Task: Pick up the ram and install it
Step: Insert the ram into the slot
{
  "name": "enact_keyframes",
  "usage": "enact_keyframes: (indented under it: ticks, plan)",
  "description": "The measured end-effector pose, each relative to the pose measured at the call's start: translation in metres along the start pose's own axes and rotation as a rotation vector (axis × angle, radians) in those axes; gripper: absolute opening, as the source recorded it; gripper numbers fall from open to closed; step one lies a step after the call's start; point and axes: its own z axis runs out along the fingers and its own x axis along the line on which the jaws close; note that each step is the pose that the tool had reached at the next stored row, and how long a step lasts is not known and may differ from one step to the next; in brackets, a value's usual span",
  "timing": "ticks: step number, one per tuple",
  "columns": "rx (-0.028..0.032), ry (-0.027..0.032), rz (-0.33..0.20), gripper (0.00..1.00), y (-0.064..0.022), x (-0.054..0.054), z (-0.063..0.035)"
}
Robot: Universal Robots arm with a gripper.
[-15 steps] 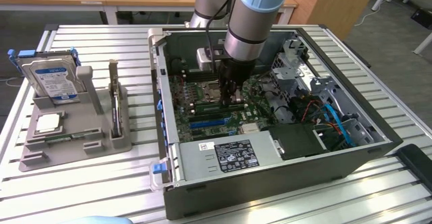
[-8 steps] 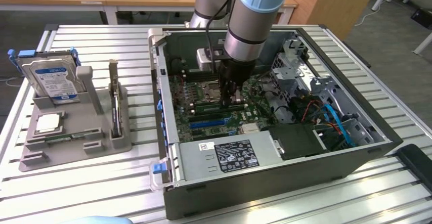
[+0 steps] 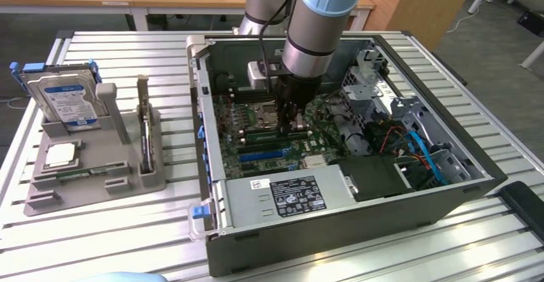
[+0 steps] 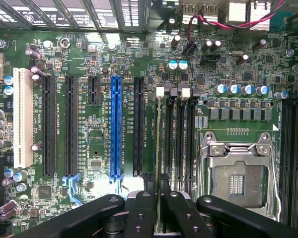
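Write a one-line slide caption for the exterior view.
Robot gripper inside an open computer case, over the motherboard; a hard drive and memory stick sit in the grey tray beside it.

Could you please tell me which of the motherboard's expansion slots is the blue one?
The long blue slot lying between the short black slot and a long black slot; the others are black, apart from one white slot.

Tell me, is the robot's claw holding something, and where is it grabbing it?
Probably the ram: a thin strip sits pinched by its top edge in the gripper. It is seen edge-on, so this is not certain.
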Motion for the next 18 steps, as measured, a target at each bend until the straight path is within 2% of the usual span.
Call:
enact_keyframes:
  ticks: [18]
  plan:
    - [-0.0001, -0.0011, 0.000, 0.14, 0.0001, 0.0000, 0.0002]
